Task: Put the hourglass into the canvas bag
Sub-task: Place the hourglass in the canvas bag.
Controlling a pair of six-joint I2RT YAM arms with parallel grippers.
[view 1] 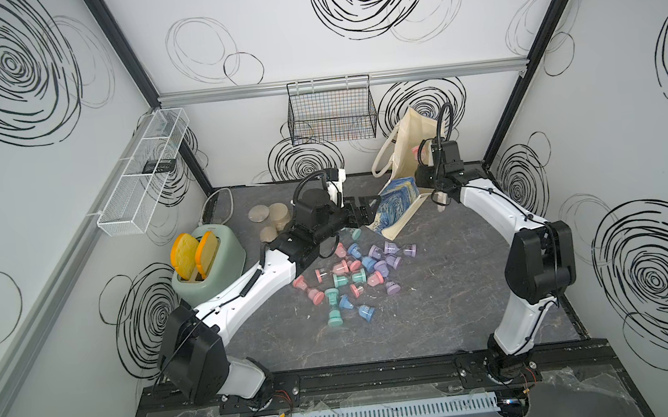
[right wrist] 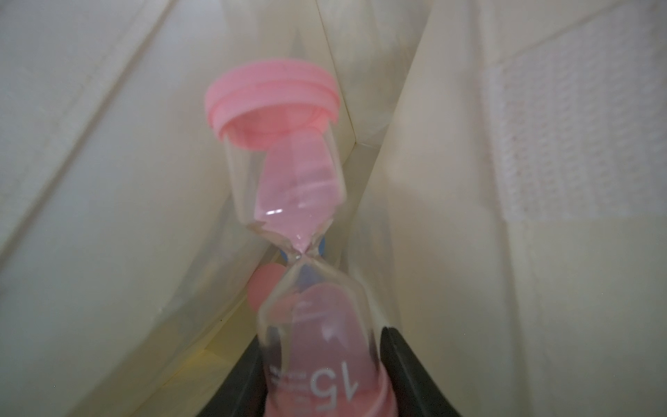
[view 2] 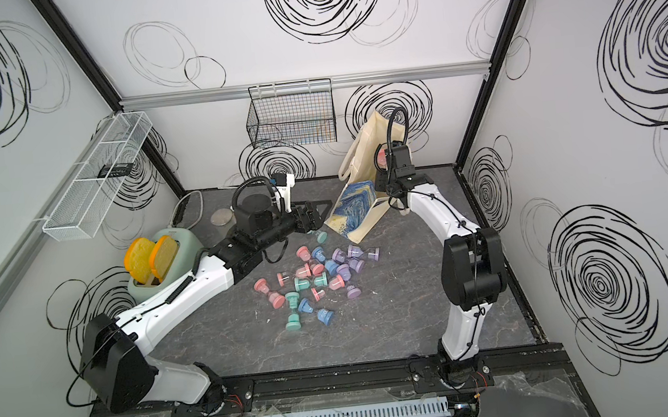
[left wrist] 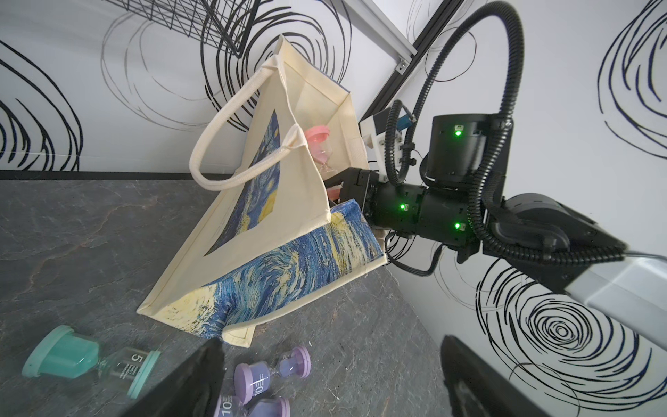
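Reaching into the mouth of the canvas bag (view 1: 401, 144) at the far right of the table (view 1: 436, 291), the right gripper (view 1: 423, 166) is mostly hidden by its own wrist in both top views. A pink hourglass (view 1: 416, 152) shows just past it, between the cream walls. The left gripper (view 1: 365, 208) hangs spread and empty just left of the bag's printed side, at the far edge of the loose hourglasses (view 1: 354, 266) — whether it touches the cloth I cannot tell.

From the left wrist, the canvas bag (left wrist: 296, 202) leans with its base on the table and its mouth turned up toward the right arm. The right gripper (left wrist: 343, 184) comes in over the folded-down printed side, and the hourglass (left wrist: 317, 142) stands on beyond it, inside the rim. The left gripper (left wrist: 330, 346) frames the view with its jaws wide apart and nothing between them.

From the right wrist, the right gripper (right wrist: 319, 346) has its black jaws close against both sides of the bulb marked 15, so it appears to be grasping the hourglass (right wrist: 303, 202) by that end. The long axis runs straight ahead of the jaws, pink cap leading, toward the inner fold of the canvas bag (right wrist: 108, 216). Judging by that, the let-go belongs to the right arm — the thing already lies ahead of the claw and within the walls.
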